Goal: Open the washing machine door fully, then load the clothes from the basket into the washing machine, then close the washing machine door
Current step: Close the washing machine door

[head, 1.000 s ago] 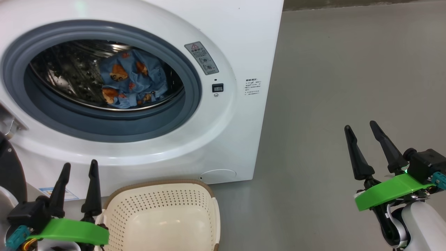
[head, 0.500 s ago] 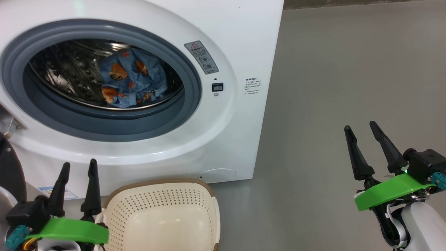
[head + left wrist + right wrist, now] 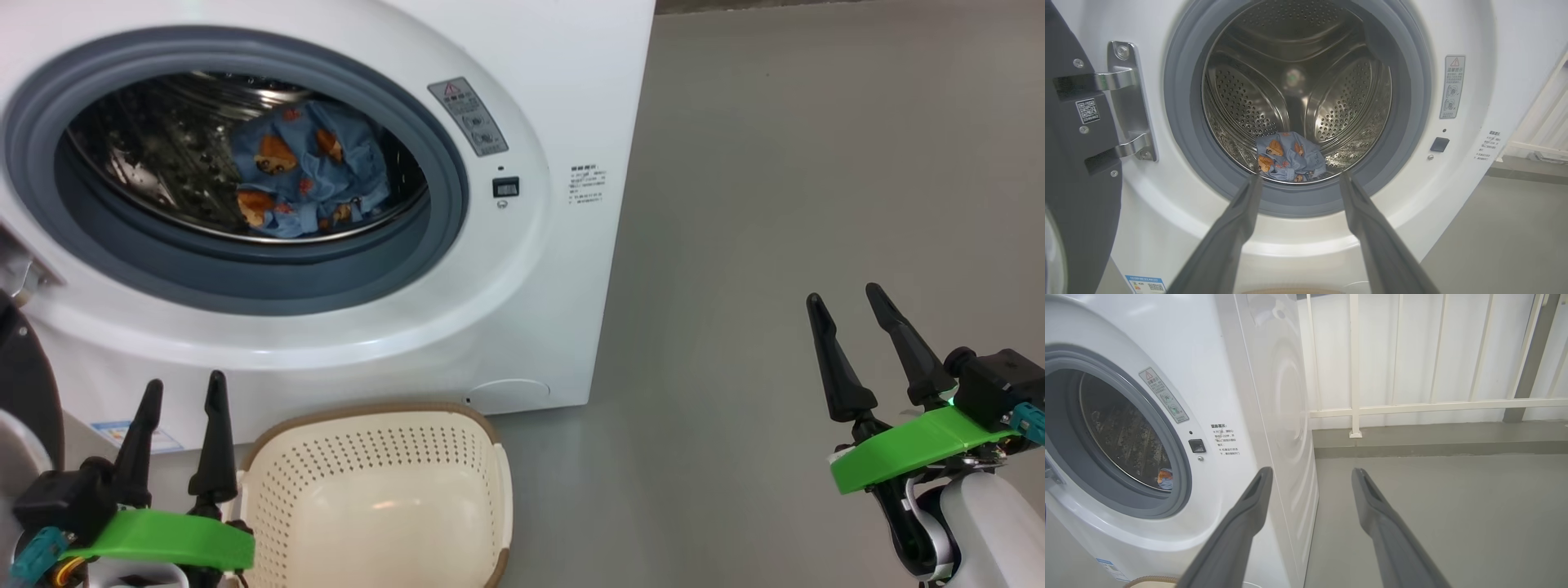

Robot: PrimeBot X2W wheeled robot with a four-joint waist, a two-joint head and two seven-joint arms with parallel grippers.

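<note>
A smooth, matt grey floor [image 3: 816,163] is seen in the head view from 12 to 4 o'clock, softly and evenly lit. A darker grey strip [image 3: 816,6] is met along its far edge at 1 o'clock. In the right wrist view a white panelled wall [image 3: 1412,347] is shown from 12 to 3 o'clock, crossed by a thin white horizontal rail [image 3: 1433,405] and a thin white upright [image 3: 1354,363]. A low grey kerb [image 3: 1433,443] is set along its foot, and a dark grey slanting post [image 3: 1529,355] is seen at 2 o'clock.
</note>
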